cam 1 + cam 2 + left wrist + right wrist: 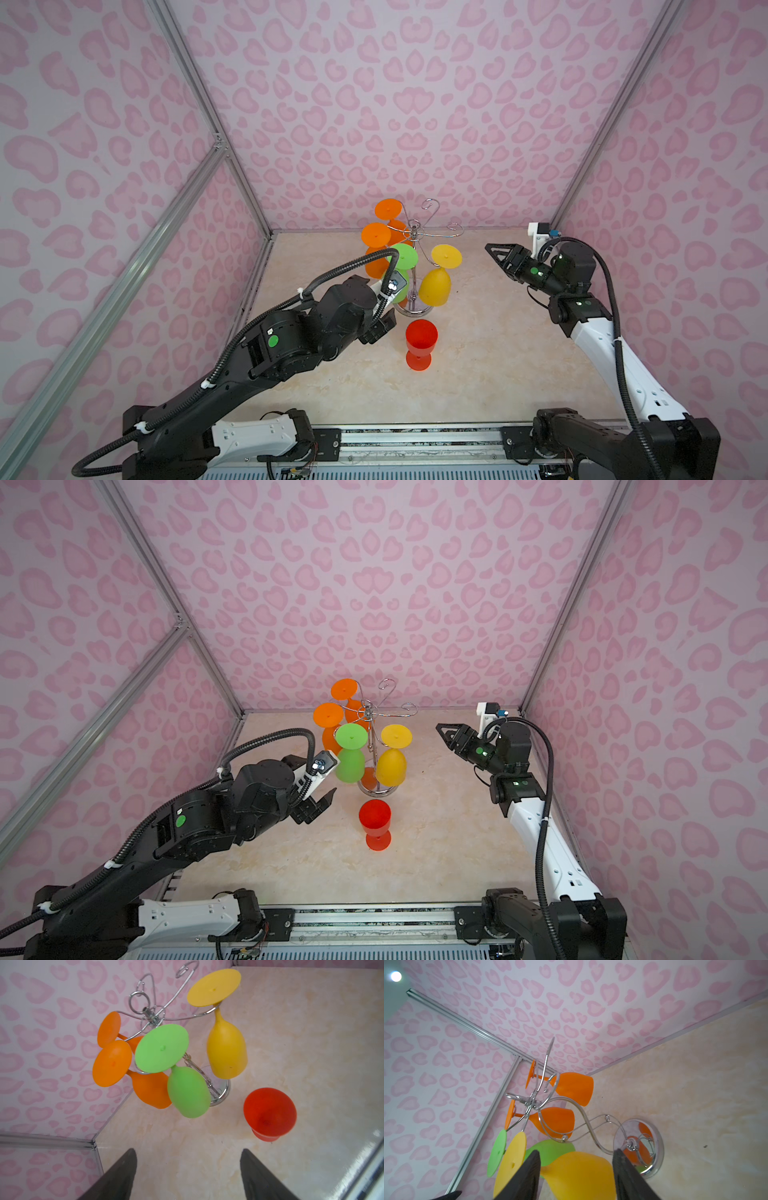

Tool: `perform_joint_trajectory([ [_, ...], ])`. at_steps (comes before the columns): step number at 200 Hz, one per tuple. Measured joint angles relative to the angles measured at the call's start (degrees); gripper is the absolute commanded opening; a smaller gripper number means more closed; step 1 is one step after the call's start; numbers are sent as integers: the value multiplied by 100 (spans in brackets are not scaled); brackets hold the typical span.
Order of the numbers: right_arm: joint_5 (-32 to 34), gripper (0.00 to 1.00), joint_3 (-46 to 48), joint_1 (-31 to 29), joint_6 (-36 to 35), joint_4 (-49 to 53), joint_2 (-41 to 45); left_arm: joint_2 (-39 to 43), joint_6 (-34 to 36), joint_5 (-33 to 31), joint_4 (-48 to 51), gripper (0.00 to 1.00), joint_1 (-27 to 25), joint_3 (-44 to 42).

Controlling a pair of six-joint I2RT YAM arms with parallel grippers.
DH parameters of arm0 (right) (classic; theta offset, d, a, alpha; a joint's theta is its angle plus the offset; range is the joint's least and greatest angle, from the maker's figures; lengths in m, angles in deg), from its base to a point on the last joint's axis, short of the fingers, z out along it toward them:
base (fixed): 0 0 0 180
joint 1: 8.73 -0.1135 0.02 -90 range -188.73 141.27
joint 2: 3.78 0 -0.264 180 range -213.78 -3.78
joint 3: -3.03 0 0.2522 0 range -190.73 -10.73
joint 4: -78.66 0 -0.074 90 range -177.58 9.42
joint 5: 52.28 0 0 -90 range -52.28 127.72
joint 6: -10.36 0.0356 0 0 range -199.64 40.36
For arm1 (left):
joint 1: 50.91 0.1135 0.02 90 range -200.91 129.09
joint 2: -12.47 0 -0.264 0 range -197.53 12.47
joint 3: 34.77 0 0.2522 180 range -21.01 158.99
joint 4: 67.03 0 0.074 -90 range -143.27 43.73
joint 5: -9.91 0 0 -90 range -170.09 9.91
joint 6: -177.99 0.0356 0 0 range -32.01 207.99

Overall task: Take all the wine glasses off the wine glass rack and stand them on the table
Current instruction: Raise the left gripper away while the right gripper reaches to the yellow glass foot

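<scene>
Wine glass of red plastic (pixel 420 340) stands upright on the cream marble-look tabletop (pixel 498 365), near the base of the chrome wire wine glass rack (pixel 148 1014). Left gripper (pixel 188 1152) beside it is spread and empty; right gripper (pixel 576 1151), also spread, holds nothing. Best to draw the left straight back, clear of the bowl, to avoid tipping it

The walls (pixel 415 104) were patterned with pink heart-like blotches on pale lilac, and the table top (pixel 498 353) was marbled cream and beige. The wine glass rack (pixel 414 227) was finished in bright chrome. Two orange glasses (pixel 376 235), a green glass (pixel 351 762), a yellow glass (pixel 435 286) and a red glass (pixel 421 336) were plainly coloured.
</scene>
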Motion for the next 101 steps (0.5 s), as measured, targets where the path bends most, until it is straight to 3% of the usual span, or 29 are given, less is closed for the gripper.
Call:
perform_joint_trajectory([
  [15,-7,56,-61,-358,168,-203,-20,313,-2,-385,-774,84,44,-494],
  [43,9,55,-146,-748,321,-334,-61,525,-118,-962,-1738,85,256,-887],
  [101,101,52,-164,-1012,387,-374,-170,518,-455,-1462,-2310,87,660,-890],
])
